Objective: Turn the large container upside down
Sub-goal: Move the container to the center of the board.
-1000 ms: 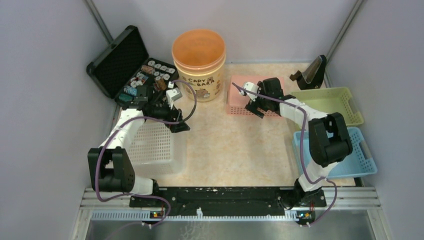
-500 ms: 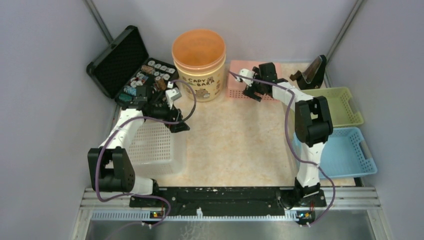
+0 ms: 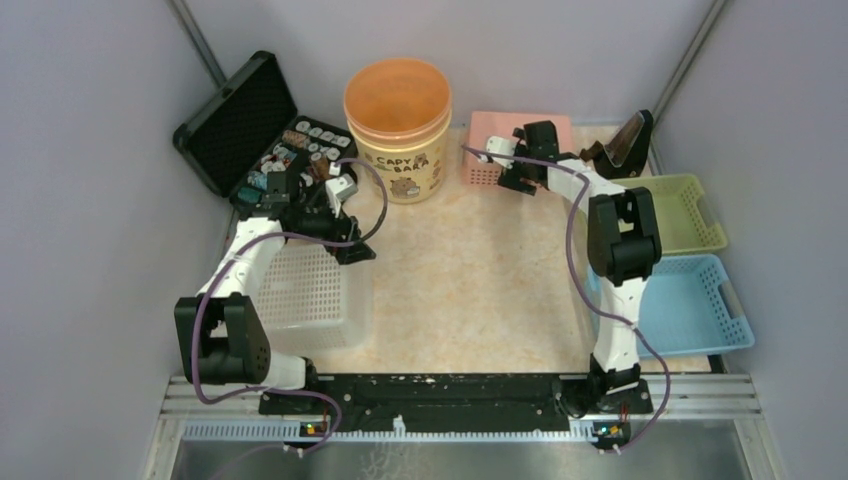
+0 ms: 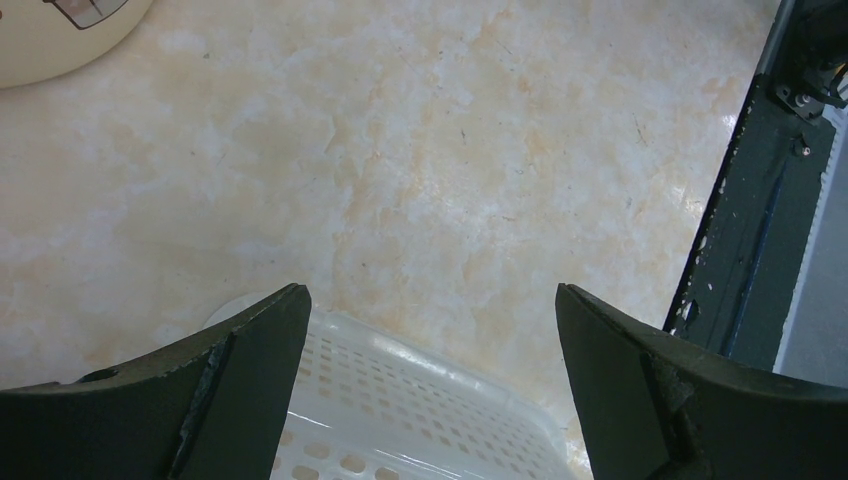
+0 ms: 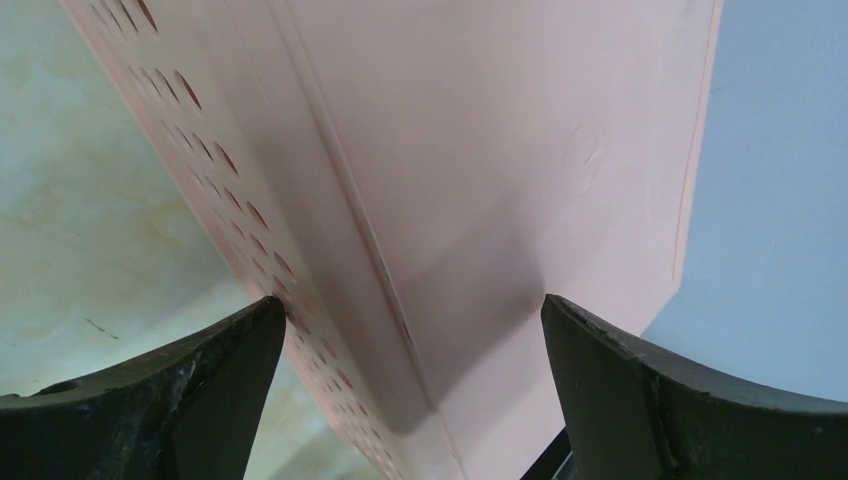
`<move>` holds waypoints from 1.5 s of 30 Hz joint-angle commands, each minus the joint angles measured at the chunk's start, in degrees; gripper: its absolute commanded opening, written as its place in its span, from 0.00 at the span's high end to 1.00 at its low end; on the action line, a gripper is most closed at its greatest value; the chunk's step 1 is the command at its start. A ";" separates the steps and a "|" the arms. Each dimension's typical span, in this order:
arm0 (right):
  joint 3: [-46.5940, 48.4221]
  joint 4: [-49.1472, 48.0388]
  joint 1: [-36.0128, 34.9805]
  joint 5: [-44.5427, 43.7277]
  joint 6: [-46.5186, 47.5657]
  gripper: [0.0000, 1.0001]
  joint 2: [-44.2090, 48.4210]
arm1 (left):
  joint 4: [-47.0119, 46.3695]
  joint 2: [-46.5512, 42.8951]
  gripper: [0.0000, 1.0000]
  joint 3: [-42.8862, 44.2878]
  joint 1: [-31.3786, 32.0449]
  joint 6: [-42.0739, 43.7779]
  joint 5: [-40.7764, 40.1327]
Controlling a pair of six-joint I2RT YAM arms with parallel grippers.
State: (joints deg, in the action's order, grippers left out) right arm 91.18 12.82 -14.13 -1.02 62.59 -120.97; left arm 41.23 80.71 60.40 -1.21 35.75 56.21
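Right gripper (image 5: 408, 305): jaws spread wide, gripping nothing. It is poised just over the base and perforated side wall of the pink perforated plastic basket (image 3: 517, 135); whether it touches cannot be told.
Change: over the last second the pink basket has gone from lying further forward on the table (image 3: 470, 280) to resting at the back wall, just right of the yellow round tub with orange lid (image 3: 398, 110), solid base facing up. The jaws widened slightly.
Assessment: if this basket is the large container, the inversion looks done or nearly so. Whether it sits flat on its rim cannot be confirmed.
Left gripper (image 4: 430, 295): jaws spread, empty, above a corner of the white perforated plastic basket (image 3: 315, 290), in front and left of the tub.
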 commanded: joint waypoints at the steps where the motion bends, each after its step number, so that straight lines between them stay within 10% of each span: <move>1: -0.17 -2.60 1.28 -2.42 4.46 0.01 3.50 | 0.38 -0.93 0.01 -0.05 -0.37 0.67 2.30; 14: -6.49 -0.20 1.82 0.63 -12.43 0.01 20.81 | 0.88 -1.50 0.01 -0.02 -1.25 1.16 3.60; 26: -30.34 -2.75 1.90 -14.15 -32.77 0.01 42.18 | 1.37 -1.79 0.01 0.24 -1.62 1.36 4.26; 45: -35.60 -0.34 8.41 -10.97 -39.96 0.06 37.34 | 2.08 -2.62 0.01 0.24 -3.42 1.82 5.94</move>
State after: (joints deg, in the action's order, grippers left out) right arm 54.74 12.05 -6.44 -13.61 25.12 -81.41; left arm 42.61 79.96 60.40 -3.99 36.21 59.55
